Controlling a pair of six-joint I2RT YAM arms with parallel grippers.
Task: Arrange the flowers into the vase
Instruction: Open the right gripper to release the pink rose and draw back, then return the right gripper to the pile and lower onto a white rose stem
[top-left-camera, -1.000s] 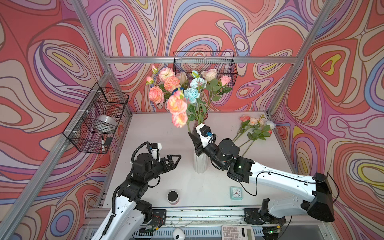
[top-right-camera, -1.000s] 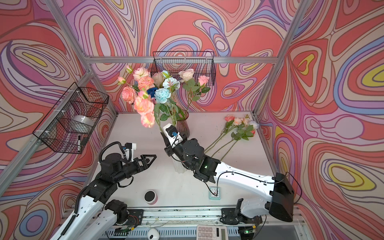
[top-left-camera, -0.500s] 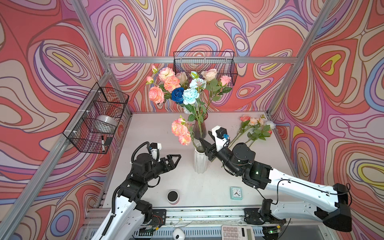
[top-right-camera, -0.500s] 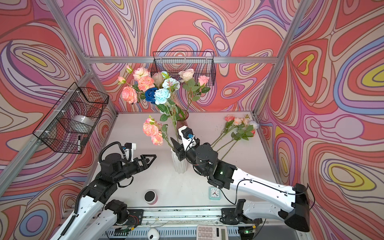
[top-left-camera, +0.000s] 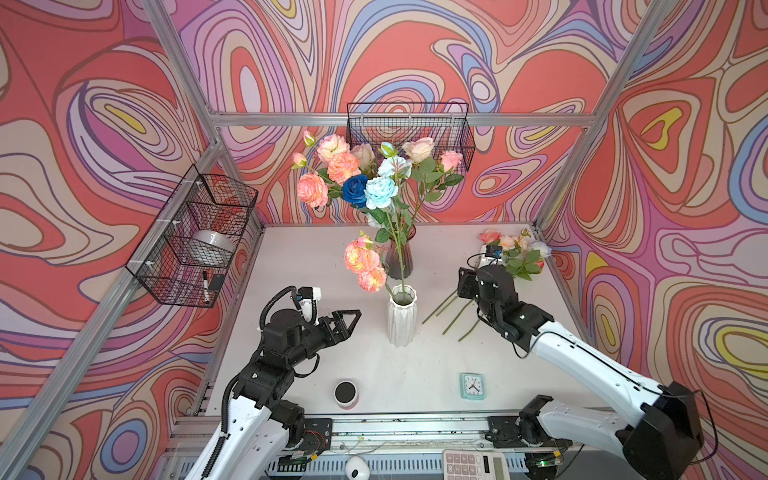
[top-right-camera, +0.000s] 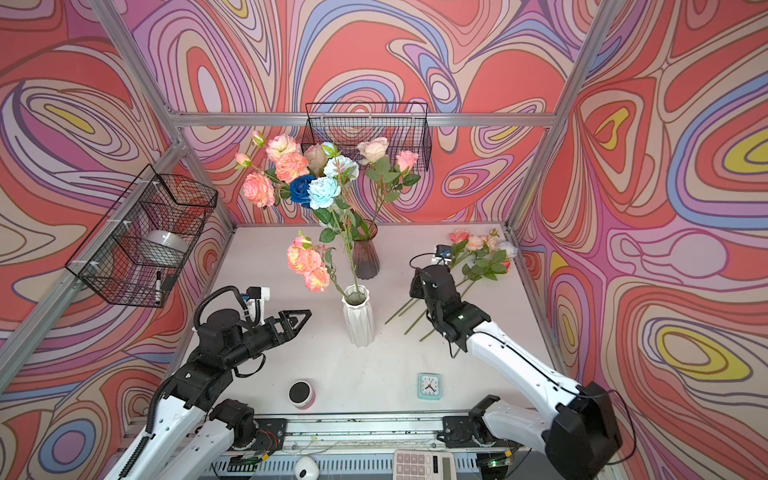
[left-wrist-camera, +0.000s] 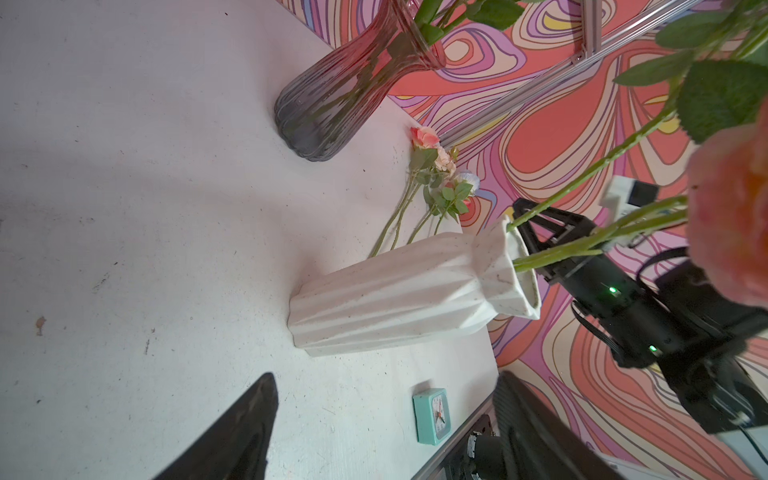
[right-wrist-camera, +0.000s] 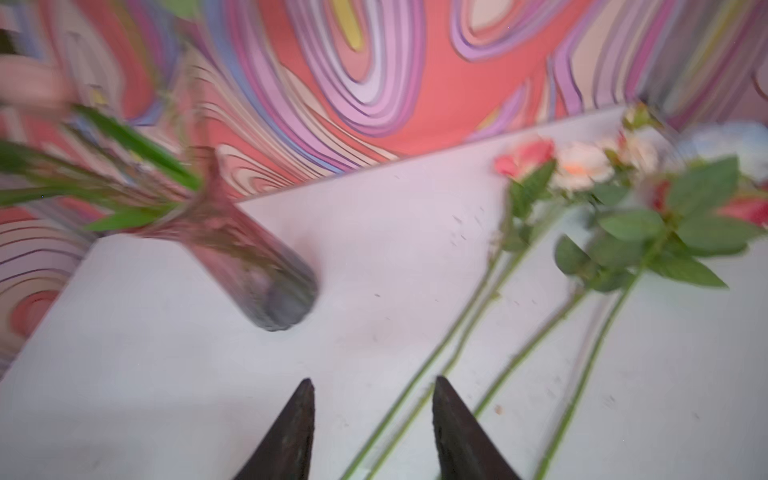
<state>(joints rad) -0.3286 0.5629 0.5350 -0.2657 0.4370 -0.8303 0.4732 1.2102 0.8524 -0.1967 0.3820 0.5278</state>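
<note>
two vases, four stems on the tabletop

i count two vases. a faceted white ceramic vase (top-left-camera: 402, 320) stands mid-tabletop (top-left-camera: 299, 257) with peach-headed flowers (top-left-camera: 361, 259) leaning out. behind it a fluted smoky glass vase (top-left-camera: 399, 259) is crowded with leafy blooms. four loose stems (right-wrist-camera: 519, 357) lie flat near the right wall. my left end effector (top-left-camera: 349, 320) is spread wide and empty. my right end effector (right-wrist-camera: 372, 386) hovers over those stems, fingers parted, holding nothing.
</note>
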